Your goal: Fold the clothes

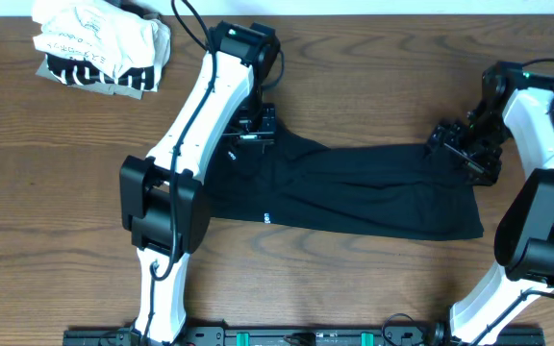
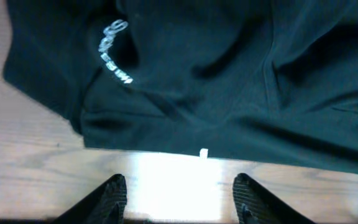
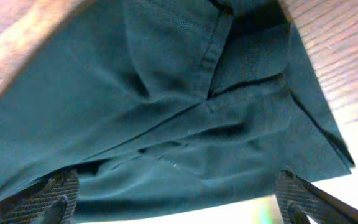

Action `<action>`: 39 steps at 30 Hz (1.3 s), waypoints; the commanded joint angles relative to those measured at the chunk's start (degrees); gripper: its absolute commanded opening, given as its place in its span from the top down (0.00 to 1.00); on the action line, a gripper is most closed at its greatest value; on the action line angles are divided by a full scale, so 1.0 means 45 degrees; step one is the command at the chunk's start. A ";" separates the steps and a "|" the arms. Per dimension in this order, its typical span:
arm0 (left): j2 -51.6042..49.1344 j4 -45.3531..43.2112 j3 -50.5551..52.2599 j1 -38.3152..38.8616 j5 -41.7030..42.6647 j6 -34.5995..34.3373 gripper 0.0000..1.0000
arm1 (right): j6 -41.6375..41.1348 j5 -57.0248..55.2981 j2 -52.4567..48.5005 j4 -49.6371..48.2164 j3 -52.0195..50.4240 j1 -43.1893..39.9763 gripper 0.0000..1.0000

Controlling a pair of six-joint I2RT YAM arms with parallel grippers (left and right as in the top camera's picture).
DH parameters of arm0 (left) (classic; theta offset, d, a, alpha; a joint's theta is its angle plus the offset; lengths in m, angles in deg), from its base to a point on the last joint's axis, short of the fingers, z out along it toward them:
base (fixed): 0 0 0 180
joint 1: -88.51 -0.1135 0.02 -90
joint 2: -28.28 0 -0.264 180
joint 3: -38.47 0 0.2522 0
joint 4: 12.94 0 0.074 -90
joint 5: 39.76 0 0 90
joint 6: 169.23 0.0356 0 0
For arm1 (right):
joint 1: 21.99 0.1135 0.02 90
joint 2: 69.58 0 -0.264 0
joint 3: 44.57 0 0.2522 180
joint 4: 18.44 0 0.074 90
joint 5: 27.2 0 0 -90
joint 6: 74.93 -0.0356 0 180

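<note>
The black shirt (image 1: 354,187) lies on the table as a long folded band running left to right, with a tiny white mark (image 1: 266,216) near its front edge. My left gripper (image 1: 254,130) is open and empty over the band's far left end; in the left wrist view the fabric (image 2: 229,74) with white lettering (image 2: 114,53) lies just beyond my fingers (image 2: 178,190), which hover over the cloth. My right gripper (image 1: 462,146) is open at the band's far right end; in the right wrist view the cloth (image 3: 185,112) lies between the spread fingers (image 3: 176,193).
A white folded bundle with black lettering (image 1: 99,46) sits at the far left corner of the wooden table (image 1: 56,192). The arm bases stand at the front edge, left (image 1: 162,221) and right (image 1: 541,240).
</note>
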 commanded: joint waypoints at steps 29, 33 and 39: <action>-0.0049 -0.4716 0.3259 0.1622 0.0068 -0.0117 0.94 | 0.0865 0.1564 0.0160 -0.3502 -0.1642 0.2210 0.88; -0.0049 -0.5382 0.4362 0.1413 -0.0083 -0.0121 0.94 | 0.0869 0.0631 0.0155 -0.3419 -0.1744 0.2195 0.82; -0.0049 -0.6047 0.5960 0.0529 -0.0209 -0.0126 0.94 | 0.1341 0.0316 0.0107 -0.3997 -0.2516 0.1928 0.77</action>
